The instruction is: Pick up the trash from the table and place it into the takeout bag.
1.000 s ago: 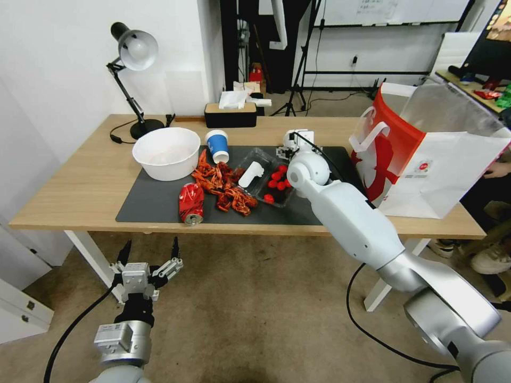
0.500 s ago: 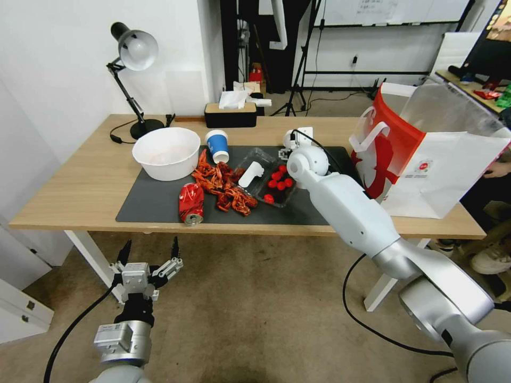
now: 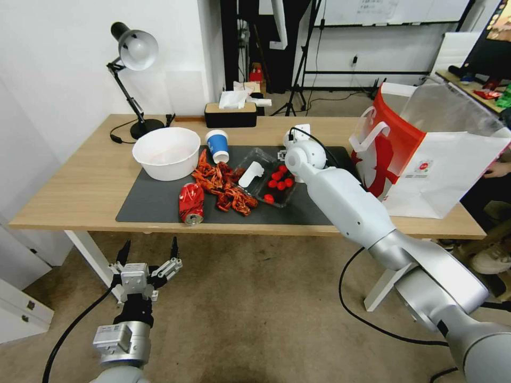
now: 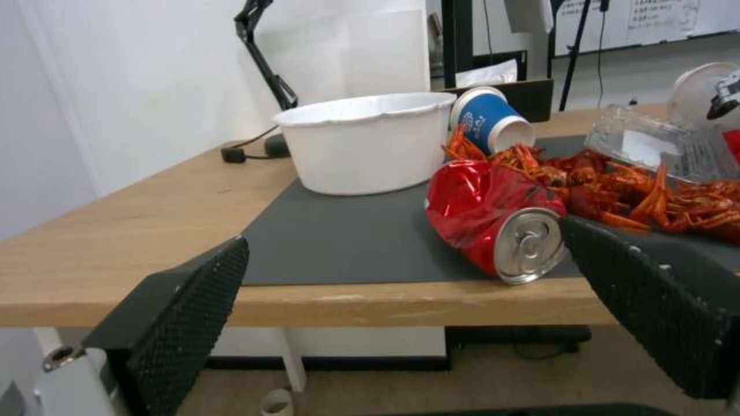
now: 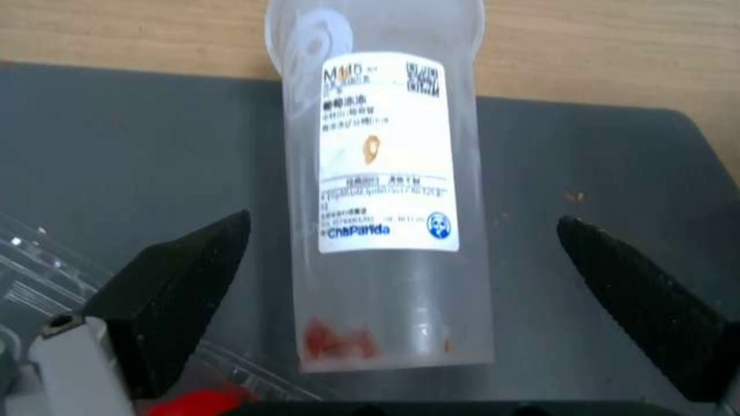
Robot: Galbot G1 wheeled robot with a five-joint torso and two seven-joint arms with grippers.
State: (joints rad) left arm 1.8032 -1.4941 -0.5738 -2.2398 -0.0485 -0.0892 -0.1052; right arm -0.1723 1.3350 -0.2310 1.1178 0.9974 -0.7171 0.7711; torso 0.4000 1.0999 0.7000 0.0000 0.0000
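Observation:
A clear labelled plastic cup [image 5: 385, 190] lies on its side on the dark mat [image 5: 115, 144], between the spread fingers of my open right gripper [image 5: 402, 221], which hovers just above it. My right arm [image 3: 306, 157] reaches over the mat's back right, next to the white and red takeout bag [image 3: 426, 159]. On the mat also lie a crushed red can [image 3: 191, 202], a blue paper cup [image 3: 217, 145] tipped over, red crayfish shells [image 3: 223, 186] and a clear tray [image 3: 269, 178] holding red pieces. My left gripper [image 3: 150, 244] hangs open below the table's front edge [image 3: 80, 221].
A white bowl [image 3: 166, 152] stands on the mat's left. A desk lamp [image 3: 133, 50] and a tissue box [image 3: 230, 114] sit at the back of the table. Bare wood lies left of the mat. Carpet floor is in front.
My right arm has pushed a little farther toward the back of the table, over the cup. The left arm and the litter have not moved.

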